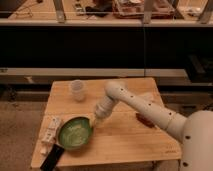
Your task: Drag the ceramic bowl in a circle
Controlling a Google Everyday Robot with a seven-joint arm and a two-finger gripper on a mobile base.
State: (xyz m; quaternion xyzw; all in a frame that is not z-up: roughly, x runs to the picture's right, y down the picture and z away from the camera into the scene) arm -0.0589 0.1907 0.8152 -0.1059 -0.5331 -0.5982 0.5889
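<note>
The ceramic bowl [75,133] is a wide, shallow green dish with a pale leaf pattern inside. It sits at the front left of the wooden table [130,140]. My gripper [96,120] is at the bowl's right rim, at the end of the white arm [145,107] that reaches in from the right. The gripper touches or overlaps the rim.
A small translucent whitish cup [77,90] stands at the back left. A white packet [50,130] and a black flat object [51,157] lie at the bowl's left and front-left, near the table edge. A dark item [145,120] lies in front of the arm on the right.
</note>
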